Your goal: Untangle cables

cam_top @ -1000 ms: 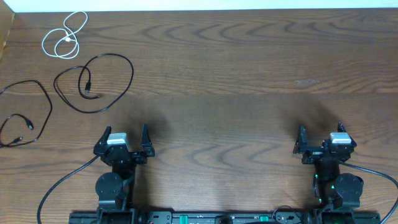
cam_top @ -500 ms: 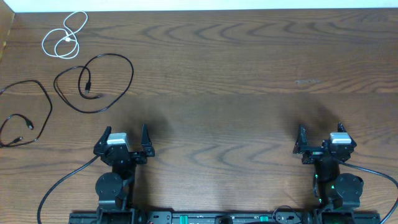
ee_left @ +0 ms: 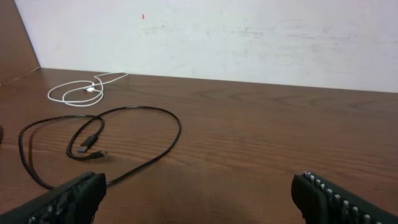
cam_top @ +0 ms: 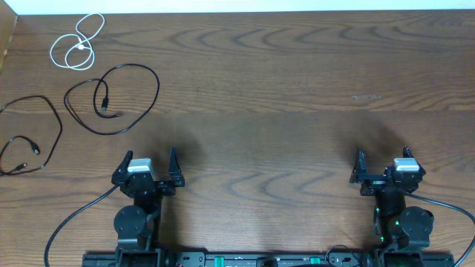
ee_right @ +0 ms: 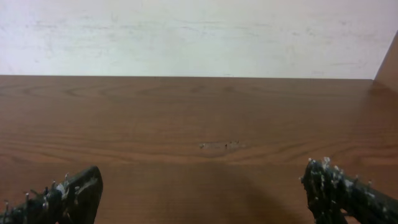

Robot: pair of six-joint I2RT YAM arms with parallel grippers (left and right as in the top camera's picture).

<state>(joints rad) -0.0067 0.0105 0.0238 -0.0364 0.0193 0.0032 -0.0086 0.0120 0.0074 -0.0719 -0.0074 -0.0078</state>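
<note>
The cables lie ahead of the left pincer [cam_top: 149, 157] and off to its left, well apart from the right pincer [cam_top: 383, 156], which faces only bare table [cam_top: 297, 89]. Nearest the left pincer is a black cable [cam_top: 102, 96] curled in one wide loop with its plug ends turned inside. Beyond it, farthest from the pincer, is the white cable [cam_top: 79, 49] in small overlapping loops. A second black cable [cam_top: 33, 145] sits further left, level with the gap between pincer and first cable. No cable seems to cross another, though each one laps over itself, so the job looks either nearly done or down to straightening single loops. Both pincers stand wide apart and hold nothing. They are raised at the near edge of the table, which reads as a resting pose, kept back so the view of the cables is free. From the left wrist the black loop [ee_left: 177, 127] lies just ahead between the fingers [ee_left: 74, 193]. No box, tray or other container is in view, so nothing is stored anywhere.
</note>
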